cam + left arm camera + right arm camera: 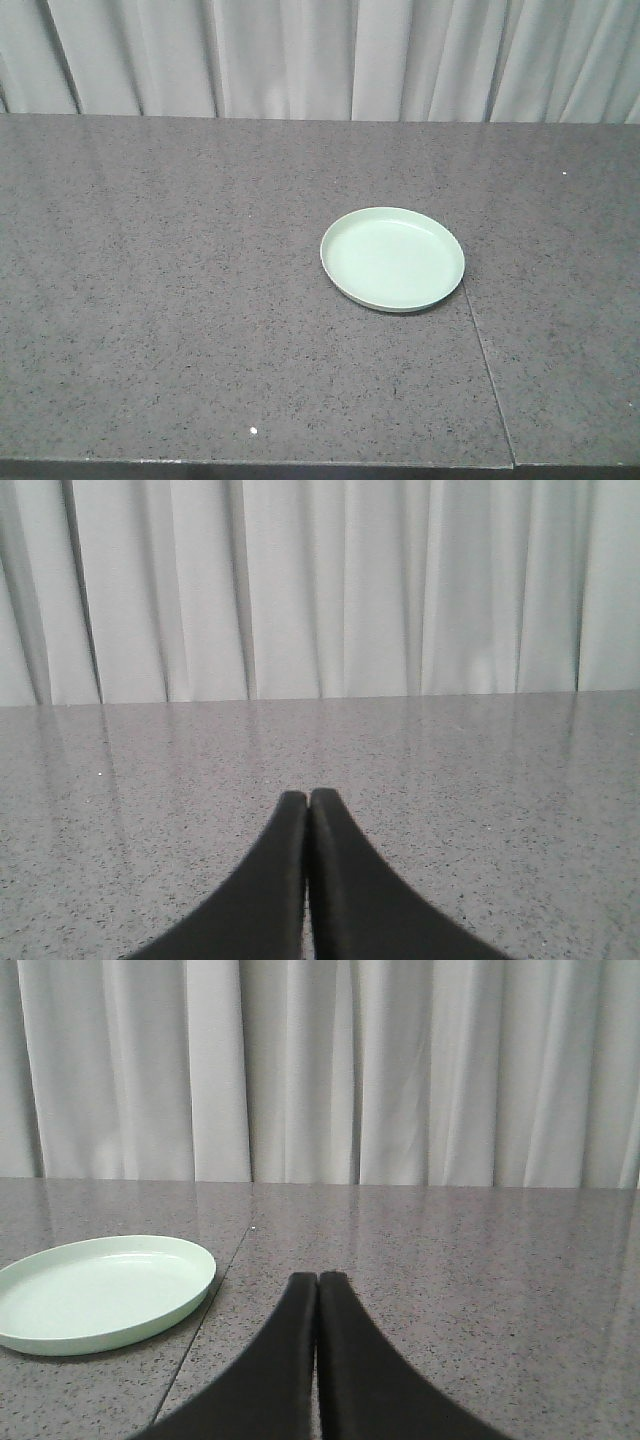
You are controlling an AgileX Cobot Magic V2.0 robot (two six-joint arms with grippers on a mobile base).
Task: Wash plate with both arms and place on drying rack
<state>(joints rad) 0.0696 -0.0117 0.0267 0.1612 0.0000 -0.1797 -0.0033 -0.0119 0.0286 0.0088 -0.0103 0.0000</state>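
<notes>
The pale mint-green plate (393, 258) lies flat on the grey speckled counter, right of centre in the front view. It shows again in the right wrist view, low at the left as the plate (100, 1292). My right gripper (318, 1278) is shut with nothing in it, hovering to the right of the plate and apart from it. My left gripper (307, 796) is shut and empty above bare counter, with no plate in its view. Neither arm appears in the front view. The drying rack is out of view.
A seam (488, 368) in the granite counter runs from the plate's right edge toward the front edge. White curtains (320, 55) hang behind the counter's far edge. A small white speck (253, 431) lies near the front edge.
</notes>
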